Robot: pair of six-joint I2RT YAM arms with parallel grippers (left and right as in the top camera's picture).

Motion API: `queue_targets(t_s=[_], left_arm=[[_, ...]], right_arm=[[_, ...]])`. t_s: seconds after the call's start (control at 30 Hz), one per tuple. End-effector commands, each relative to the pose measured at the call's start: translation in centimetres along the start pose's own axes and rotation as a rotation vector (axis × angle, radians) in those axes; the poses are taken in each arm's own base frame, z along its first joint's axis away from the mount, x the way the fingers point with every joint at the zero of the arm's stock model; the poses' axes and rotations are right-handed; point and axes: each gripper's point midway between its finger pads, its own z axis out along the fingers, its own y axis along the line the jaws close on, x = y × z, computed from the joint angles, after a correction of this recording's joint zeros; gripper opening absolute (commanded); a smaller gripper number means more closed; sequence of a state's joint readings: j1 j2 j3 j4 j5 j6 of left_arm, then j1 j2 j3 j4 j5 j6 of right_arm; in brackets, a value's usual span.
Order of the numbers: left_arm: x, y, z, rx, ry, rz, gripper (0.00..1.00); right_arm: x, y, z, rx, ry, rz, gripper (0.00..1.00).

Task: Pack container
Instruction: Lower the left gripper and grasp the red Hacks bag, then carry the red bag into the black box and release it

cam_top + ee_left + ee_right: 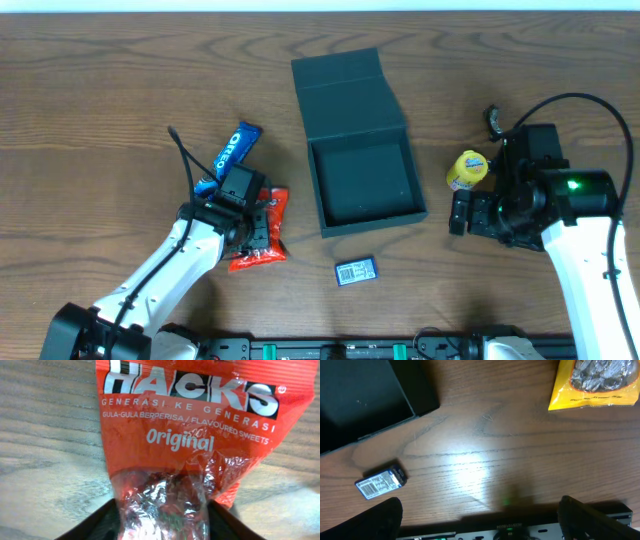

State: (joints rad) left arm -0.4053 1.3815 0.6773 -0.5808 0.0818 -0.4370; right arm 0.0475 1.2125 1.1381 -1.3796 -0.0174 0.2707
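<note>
The container [372, 224], a matte dark cardboard square, is seen open at frame centre, its lid [345, 95] folded toward the top. It lies up and right of the left gripper [258, 226], the nearer one. That gripper's jaws flank a crinkly red sweets packet [274, 240] lying top-to-bottom; whether it is pinched cannot be told. The right gripper [480, 520] is spread, empty.

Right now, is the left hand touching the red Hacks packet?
Touching. In the left wrist view the left hand has both fingers against the red Hacks packet, at its clear end, with no gap.
</note>
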Motion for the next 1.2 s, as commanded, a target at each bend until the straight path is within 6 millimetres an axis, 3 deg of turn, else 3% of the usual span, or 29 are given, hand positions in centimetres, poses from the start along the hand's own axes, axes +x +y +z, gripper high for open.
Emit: queue_targets(t_s=[0.0, 0.23, 0.47, 0.57, 0.8, 0.93, 1.17], left_arm=[[0.1, 0.4, 0.2, -0.018, 0.002, 0.004, 0.41], [0.1, 0.3, 0.2, -0.018, 0.001, 0.004, 0.24], [-0.3, 0.1, -0.1, -0.013, -0.007, 0.004, 0.21], [-0.7, -0.2, -0.8, -0.012, -0.008, 0.004, 0.06], [-2.3, -1.2, -3.9, -0.011, -0.008, 0.007, 0.06], [-3.7, -2.4, -6.9, 0.017, -0.034, 0.013, 0.06], [-5.3, -8.6, -11.6, 0.171, -0.119, 0.078, 0.06]], right_arm=[[-0.3, 0.0, -0.4, 0.008, -0.021, 0.007, 0.99], [-0.4, -0.1, -0.4, 0.014, -0.023, 0.008, 0.99], [-0.4, -0.4, -0.4, 0.031, -0.027, 0.008, 0.99], [-0.5, -0.7, -0.4, 0.044, -0.030, 0.008, 0.99], [-0.7, -0.6, -0.4, 0.042, -0.038, 0.008, 0.99], [-1.0, -0.5, -0.4, 0.040, -0.052, 0.008, 0.99], [-1.8, -0.5, -0.5, 0.043, -0.087, 0.009, 0.99]])
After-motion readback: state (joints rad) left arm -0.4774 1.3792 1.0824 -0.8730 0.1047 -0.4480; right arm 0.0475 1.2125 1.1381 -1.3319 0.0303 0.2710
